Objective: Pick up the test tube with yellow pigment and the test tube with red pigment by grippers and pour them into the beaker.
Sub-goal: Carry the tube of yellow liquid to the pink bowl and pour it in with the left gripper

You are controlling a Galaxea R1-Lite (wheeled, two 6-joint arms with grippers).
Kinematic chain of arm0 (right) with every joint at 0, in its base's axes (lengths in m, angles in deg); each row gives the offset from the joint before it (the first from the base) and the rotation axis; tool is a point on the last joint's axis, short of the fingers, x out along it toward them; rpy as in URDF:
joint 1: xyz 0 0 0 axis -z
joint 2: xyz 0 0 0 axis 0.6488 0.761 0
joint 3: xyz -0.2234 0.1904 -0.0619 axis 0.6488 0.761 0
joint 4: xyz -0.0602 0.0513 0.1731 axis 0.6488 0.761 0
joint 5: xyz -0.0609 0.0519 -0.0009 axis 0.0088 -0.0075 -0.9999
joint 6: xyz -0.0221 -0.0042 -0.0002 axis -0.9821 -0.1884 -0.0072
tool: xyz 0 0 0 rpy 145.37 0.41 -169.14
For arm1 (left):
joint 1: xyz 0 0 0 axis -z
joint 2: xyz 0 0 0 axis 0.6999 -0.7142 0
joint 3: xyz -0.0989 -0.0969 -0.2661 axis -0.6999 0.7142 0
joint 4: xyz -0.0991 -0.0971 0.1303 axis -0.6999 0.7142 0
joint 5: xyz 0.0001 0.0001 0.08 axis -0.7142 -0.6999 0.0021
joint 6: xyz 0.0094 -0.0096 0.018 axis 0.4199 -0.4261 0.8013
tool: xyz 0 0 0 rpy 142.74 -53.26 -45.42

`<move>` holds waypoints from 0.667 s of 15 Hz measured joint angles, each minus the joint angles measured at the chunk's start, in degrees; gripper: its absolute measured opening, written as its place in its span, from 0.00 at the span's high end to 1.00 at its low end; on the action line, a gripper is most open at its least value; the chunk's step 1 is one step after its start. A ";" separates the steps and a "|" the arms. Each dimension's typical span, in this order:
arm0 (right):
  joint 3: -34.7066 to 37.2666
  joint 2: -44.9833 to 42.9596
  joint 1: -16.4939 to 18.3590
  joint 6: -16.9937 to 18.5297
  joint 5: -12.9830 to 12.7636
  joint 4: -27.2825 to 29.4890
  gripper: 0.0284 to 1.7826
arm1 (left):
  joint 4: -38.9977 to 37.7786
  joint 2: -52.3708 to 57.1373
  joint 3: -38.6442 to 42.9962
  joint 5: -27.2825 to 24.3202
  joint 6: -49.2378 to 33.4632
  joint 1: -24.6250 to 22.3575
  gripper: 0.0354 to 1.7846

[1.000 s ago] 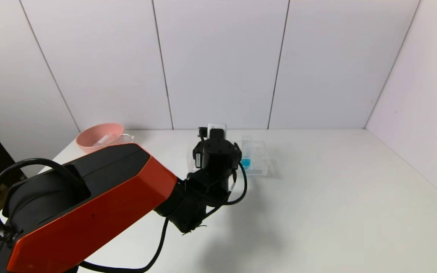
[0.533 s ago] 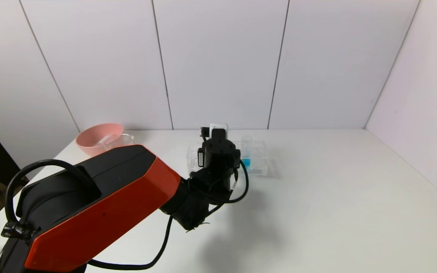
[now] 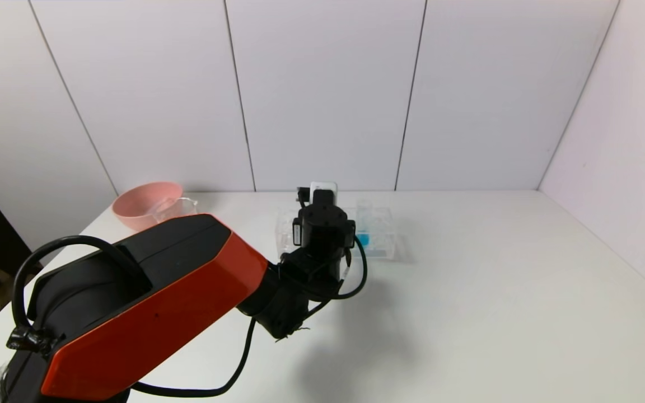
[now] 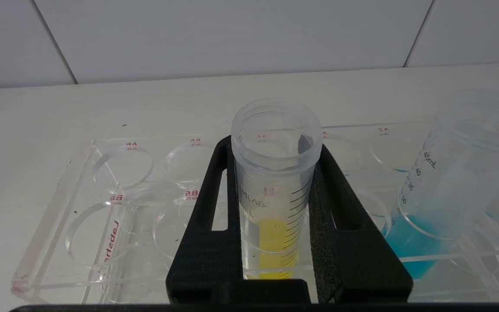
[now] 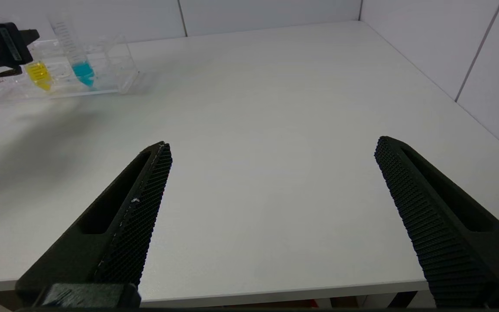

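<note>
The test tube with yellow pigment (image 4: 273, 195) stands upright in a clear rack (image 4: 102, 208); it also shows in the right wrist view (image 5: 38, 74). My left gripper (image 4: 275, 145) is shut on it, one black finger against each side just under the rim. In the head view the left wrist (image 3: 322, 229) hides the tube. The beaker (image 3: 180, 205) stands at the far left next to a pink bowl (image 3: 143, 201). The test tube with red pigment is out of view. My right gripper (image 5: 272, 145) is open and empty above the table's near edge.
A like tube with blue liquid (image 4: 431, 203) stands in the same rack (image 3: 381, 229) right beside the held tube, also visible in the head view (image 3: 363, 239). My red and black left arm (image 3: 149, 296) crosses the table's front left.
My left arm has reached a little farther toward the rack, bringing the wrist closer over it. The right arm has not moved.
</note>
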 joint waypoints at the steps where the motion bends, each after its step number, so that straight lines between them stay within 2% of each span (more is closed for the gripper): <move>1: 0.00 0.00 0.00 0.00 -0.01 0.02 0.04 | -0.38 0.17 0.00 -0.04 0.76 0.05 0.76; 7: 0.00 0.00 0.00 0.00 0.00 0.02 0.04 | -0.02 4.52 -2.04 -1.35 7.83 0.26 0.76; 10: 0.00 0.00 0.00 0.00 0.00 0.02 0.04 | 1.61 6.89 -2.62 -1.44 8.18 0.68 0.76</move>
